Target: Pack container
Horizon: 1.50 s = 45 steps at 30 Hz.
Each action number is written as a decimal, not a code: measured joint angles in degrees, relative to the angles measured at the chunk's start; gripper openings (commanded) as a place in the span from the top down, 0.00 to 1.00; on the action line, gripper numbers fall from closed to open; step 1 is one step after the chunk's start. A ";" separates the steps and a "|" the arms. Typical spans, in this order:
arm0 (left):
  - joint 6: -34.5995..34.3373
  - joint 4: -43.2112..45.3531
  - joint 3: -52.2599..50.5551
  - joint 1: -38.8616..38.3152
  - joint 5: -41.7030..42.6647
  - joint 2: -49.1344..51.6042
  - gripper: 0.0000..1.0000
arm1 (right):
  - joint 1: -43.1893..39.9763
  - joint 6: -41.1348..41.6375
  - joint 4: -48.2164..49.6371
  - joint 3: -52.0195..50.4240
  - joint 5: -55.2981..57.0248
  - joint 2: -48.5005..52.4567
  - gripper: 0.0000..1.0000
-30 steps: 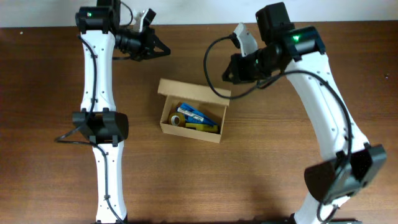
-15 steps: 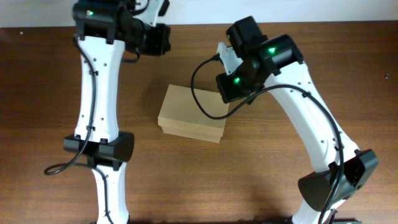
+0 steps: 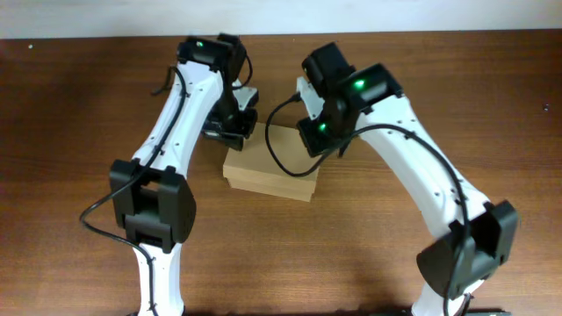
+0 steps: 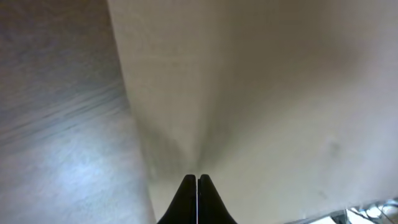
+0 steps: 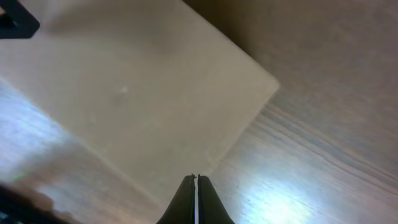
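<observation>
The cardboard box (image 3: 268, 174) is seen with its flap lid folded down, set near the middle of the wooden table (image 3: 413, 79). The left gripper (image 4: 197, 180) is held over its far left edge, fingers pressed together. The right gripper (image 5: 196, 178), fingers likewise pressed together on nothing, is held above the far right corner.

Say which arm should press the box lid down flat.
Left, probably. The left claw, shut, sits over the box, inside its edge; the right claw, also shut, hangs right at a corner.
</observation>
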 measured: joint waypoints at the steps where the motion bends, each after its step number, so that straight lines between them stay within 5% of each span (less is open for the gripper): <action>1: 0.00 0.66 -1.25 -0.02 -0.02 0.00 0.98 | 0.00 0.00 1.55 -1.73 -0.44 0.37 0.96; 10: 0.00 8.28 -11.23 0.09 0.52 -3.43 0.98 | -0.04 0.09 11.87 -15.15 -3.04 0.94 0.96; 19: 0.00 9.57 -12.90 0.11 0.63 -5.01 0.98 | -0.20 0.07 13.42 -16.46 -2.99 -0.39 0.96; 28: -0.72 4.87 3.63 3.41 -6.14 -2.95 0.98 | -4.96 -1.11 4.28 2.86 5.18 2.73 0.96; 39: -1.77 1.53 28.81 18.69 -11.56 -2.95 0.87 | -22.08 -2.78 -0.96 24.59 11.02 2.71 0.96; 43: -1.84 0.94 31.98 23.50 -12.02 -2.95 0.72 | -27.96 -2.80 -2.08 27.56 10.51 2.71 0.96; 44: -1.81 0.94 32.20 24.15 -12.02 -2.95 0.52 | -28.87 -2.82 -2.08 27.82 10.21 2.71 0.87; 45: -1.84 0.92 32.24 24.65 -12.02 -2.95 0.00 | -29.62 -2.49 -2.10 27.89 9.84 2.71 0.59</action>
